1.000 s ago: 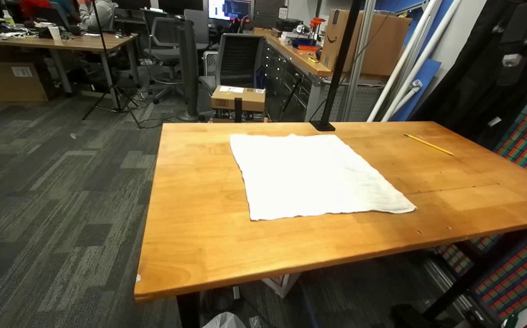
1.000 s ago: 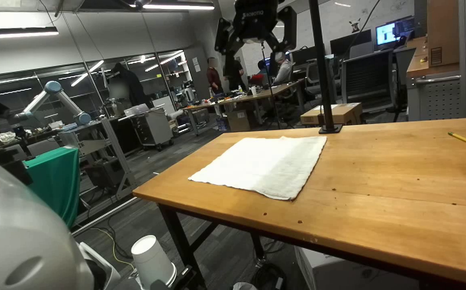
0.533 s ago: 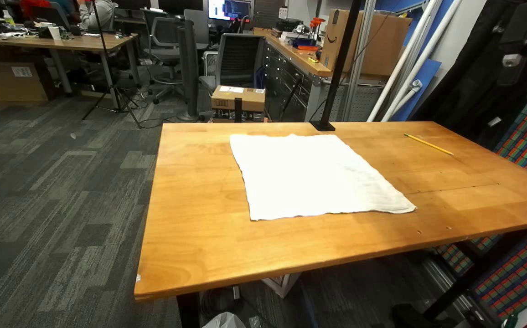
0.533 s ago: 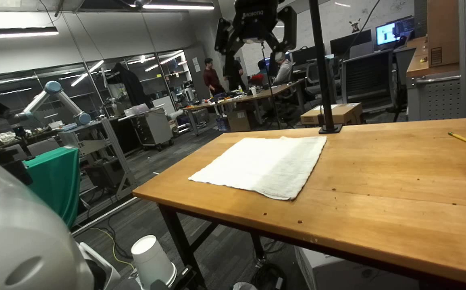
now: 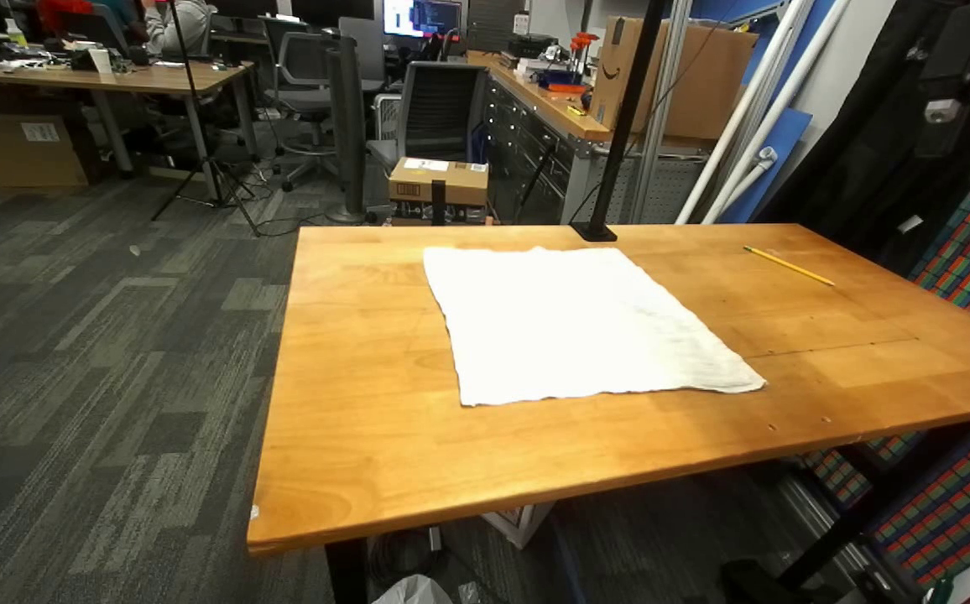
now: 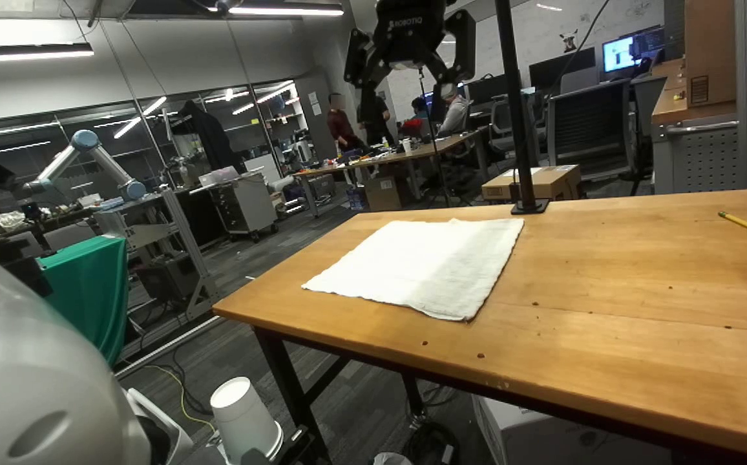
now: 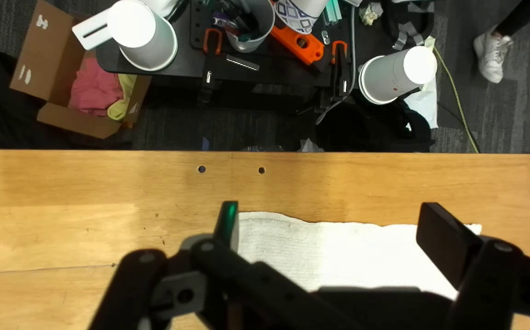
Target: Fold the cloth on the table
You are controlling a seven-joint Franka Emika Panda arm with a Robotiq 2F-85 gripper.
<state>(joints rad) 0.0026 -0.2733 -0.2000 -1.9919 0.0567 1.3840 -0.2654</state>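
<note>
A white cloth lies flat and spread out on the wooden table (image 5: 367, 461). The cloth shows in both exterior views (image 5: 569, 327) (image 6: 419, 268) and in the wrist view (image 7: 338, 256). Its edges are slightly wavy and no fold shows. My gripper (image 6: 403, 106) hangs well above the table in an exterior view, fingers pointing down and wide apart, with nothing between them. In the wrist view the open gripper (image 7: 331, 217) frames the cloth's near edge from above and hides much of the cloth.
A yellow pencil (image 5: 790, 267) lies on the table to one side of the cloth. A black pole (image 6: 523, 129) stands on the table's far edge, close to a cloth corner. Beyond the near edge, a dark cart with cups (image 7: 148, 41) and tools shows in the wrist view.
My gripper and the cloth have not visibly moved. Only a person in the background has shifted slightly.
</note>
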